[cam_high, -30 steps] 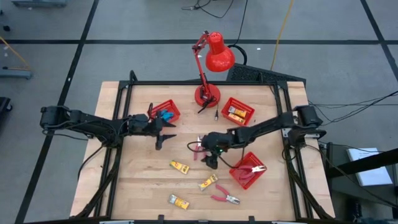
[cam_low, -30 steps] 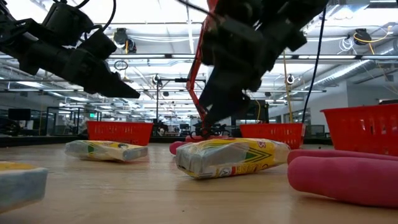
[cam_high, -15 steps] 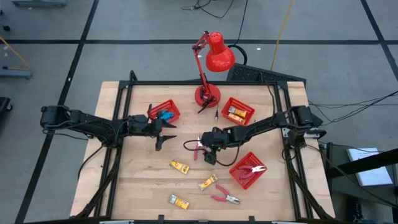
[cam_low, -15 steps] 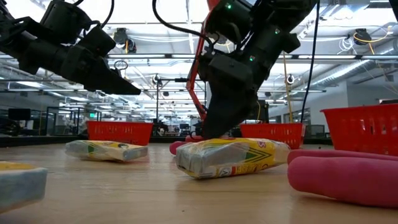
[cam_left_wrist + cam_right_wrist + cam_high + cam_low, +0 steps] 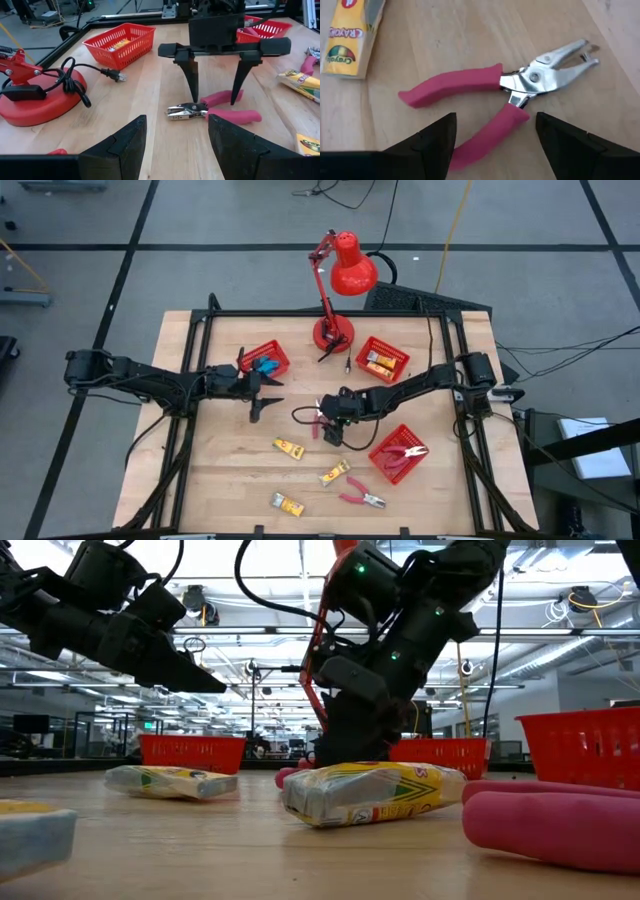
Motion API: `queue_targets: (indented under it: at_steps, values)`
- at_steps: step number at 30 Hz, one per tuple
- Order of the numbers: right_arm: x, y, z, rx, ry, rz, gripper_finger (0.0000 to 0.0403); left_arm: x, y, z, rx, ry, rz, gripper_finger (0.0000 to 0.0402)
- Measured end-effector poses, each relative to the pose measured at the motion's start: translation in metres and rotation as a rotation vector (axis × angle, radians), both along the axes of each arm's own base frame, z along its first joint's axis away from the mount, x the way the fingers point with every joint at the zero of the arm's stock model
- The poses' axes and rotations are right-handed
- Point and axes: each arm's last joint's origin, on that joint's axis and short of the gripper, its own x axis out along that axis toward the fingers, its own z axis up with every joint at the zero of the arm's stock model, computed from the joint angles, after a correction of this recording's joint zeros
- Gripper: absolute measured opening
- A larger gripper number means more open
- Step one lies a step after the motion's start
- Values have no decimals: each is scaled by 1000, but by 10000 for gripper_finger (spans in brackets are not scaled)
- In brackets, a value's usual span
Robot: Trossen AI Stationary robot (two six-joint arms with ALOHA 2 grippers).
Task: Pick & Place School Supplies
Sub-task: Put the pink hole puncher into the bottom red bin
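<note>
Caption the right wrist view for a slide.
Open right gripper poised over pink-handled pliers lying on the wooden table, a crayon box nearby.

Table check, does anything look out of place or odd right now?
The red desk lamp is unplugged; its plug lies loose on the table. Crayon packets and pliers are outside the baskets.

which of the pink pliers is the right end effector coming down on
The pliers at the table's middle, lying between the open fingers of the right end effector. The other two pairs lie apart from it: one in the near-right basket, one loose near the front edge.
</note>
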Motion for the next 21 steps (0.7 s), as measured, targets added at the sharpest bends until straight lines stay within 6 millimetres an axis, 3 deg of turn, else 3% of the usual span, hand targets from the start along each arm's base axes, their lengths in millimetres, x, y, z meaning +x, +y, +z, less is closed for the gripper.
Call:
queue_targets:
  at_steps: [5,10,17,21]
  values:
    - [-1,4,-1,-22,3,-17,186,0,0,0,0,0,0,214]
    - [-3,8,-2,-51,18,-18,38,0,0,0,0,0,1,214]
    - [-6,13,4,-100,9,-1,32,0,0,0,-2,-1,1,214]
    - [-9,19,18,-183,-37,1,32,0,0,0,-4,-1,3,214]
